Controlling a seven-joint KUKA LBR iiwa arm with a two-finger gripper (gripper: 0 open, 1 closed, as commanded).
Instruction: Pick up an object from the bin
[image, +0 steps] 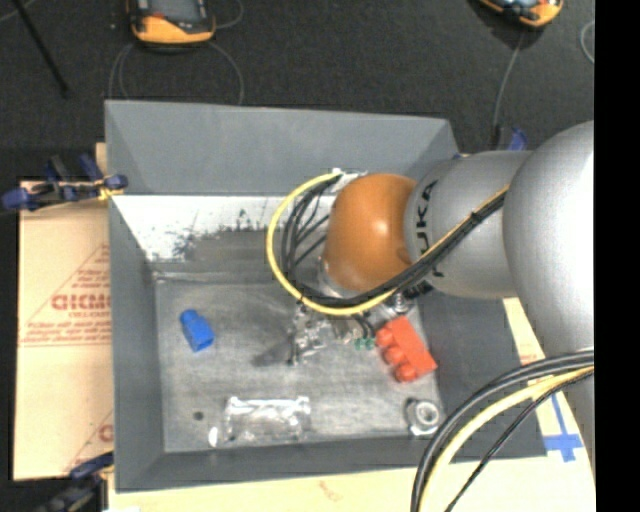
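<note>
Silvery crinkled wrapper (262, 416) lies nearest to us, flat on the floor of the grey metal bin (132, 340), close to the near wall and a little left of the middle. To its right, in the near right corner, we see a small metal ring (424, 414), well apart from the wrapper.

Farther in, on the right side of the floor, sits a red block (405, 350) with studs on top, turned at a slant. Just beside its far left corner is a small green piece (364, 342); we cannot make out its shape. At about the same depth on the left, a blue cap (197, 331) lies alone, well apart from everything else.

The gripper (303, 338) hangs low over the middle of the floor, between the blue cap and the red block, with the green piece near it on the right. We cannot tell whether the gripper is open or closed, nor whether it touches anything.

Above it we see the orange cover (368, 232) of the wrist, ringed by yellow and black cables (275, 250), in front of the far middle of the bin, and the grey arm (520, 220) runs off to the right.
</note>
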